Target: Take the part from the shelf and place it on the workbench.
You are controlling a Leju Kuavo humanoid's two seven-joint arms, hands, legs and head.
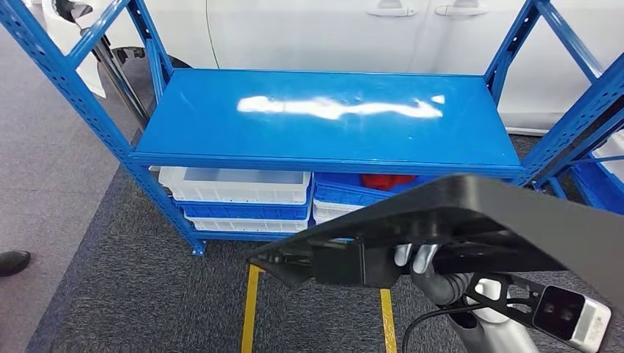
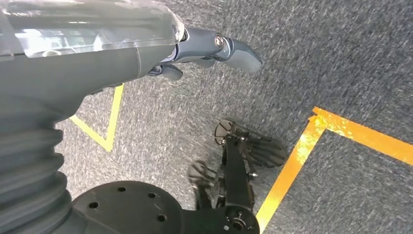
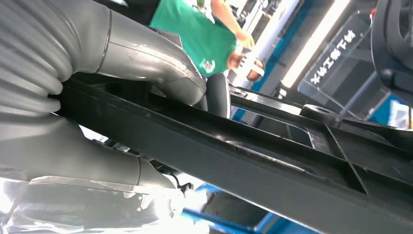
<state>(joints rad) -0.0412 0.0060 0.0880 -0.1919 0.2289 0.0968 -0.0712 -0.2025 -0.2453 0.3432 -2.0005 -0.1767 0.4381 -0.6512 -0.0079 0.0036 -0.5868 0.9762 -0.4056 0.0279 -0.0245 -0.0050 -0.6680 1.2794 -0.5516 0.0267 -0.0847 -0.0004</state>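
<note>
Blue steel shelf (image 1: 327,118) stands ahead, its top deck bare. The black part (image 1: 471,220) is already off it, gripped from beneath by the right hand (image 1: 416,259); its long axis runs far-left to near-right, roughly level. The left hand (image 2: 214,51) hangs, fingers extended, holding nothing. Next step is likely turning toward the workbench.

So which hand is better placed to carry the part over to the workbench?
The right hand: it already grips the black part from beneath, lifted clear of the blue shelf. The left hand hangs over the carpet, holding nothing.
</note>
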